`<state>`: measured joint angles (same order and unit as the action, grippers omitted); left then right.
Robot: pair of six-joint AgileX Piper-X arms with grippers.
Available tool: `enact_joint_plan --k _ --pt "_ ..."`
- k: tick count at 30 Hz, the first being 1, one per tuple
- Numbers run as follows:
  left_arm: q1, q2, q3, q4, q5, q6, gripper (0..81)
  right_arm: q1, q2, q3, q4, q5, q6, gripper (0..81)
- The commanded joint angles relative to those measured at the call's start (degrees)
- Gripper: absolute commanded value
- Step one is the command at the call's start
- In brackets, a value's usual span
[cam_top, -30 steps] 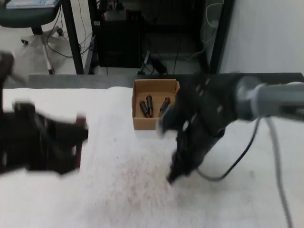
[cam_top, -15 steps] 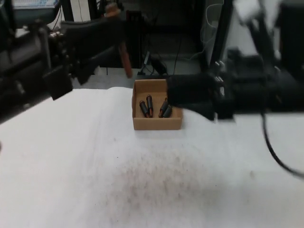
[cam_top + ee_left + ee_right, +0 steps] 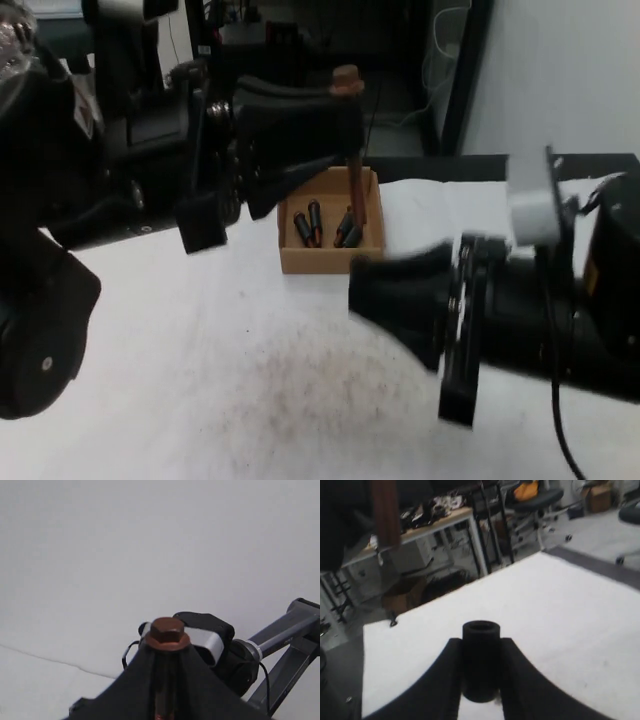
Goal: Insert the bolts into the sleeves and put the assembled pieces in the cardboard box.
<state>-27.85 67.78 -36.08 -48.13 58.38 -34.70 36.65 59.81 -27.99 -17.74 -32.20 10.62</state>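
Above the surface [image 3: 200,330], a bolt [image 3: 169,631] is gripped head-up by the left end effector [image 3: 168,650] and a sleeve [image 3: 480,670] is clamped, bore exposed, by the right end effector [image 3: 480,642], presumably so they can be mated; assembled pieces [image 3: 315,222] are kept in the cardboard box [image 3: 330,262].

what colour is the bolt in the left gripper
The bolt is coppery reddish-brown, head and shank alike. It shows best in the left wrist view.

Lab-like workroom: wheeled office chairs [image 3: 543,501], cluttered workbench [image 3: 438,521] behind
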Motion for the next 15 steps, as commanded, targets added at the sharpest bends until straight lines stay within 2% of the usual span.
enact_joint_plan --k 1,8,11,15 --pt "-0.32 -0.1 -0.7 -0.08 0.37 1.32 0.1 -0.66 -0.1 -0.24 -6.05 4.59 -0.19 0.6" --pt "-0.32 -0.1 -0.7 1.86 -0.67 4.23 0.1 -0.53 -0.1 -0.24 -5.75 3.75 -0.32 0.6" --pt "-0.45 -0.1 -0.9 5.71 -0.89 8.65 0.1 -0.53 -0.1 -0.24 -6.26 2.49 -0.32 0.6" --pt "-0.52 -0.1 -2.34 11.41 -4.67 12.75 0.1 -0.53 -0.1 -0.24 -6.59 0.13 -0.32 0.6"
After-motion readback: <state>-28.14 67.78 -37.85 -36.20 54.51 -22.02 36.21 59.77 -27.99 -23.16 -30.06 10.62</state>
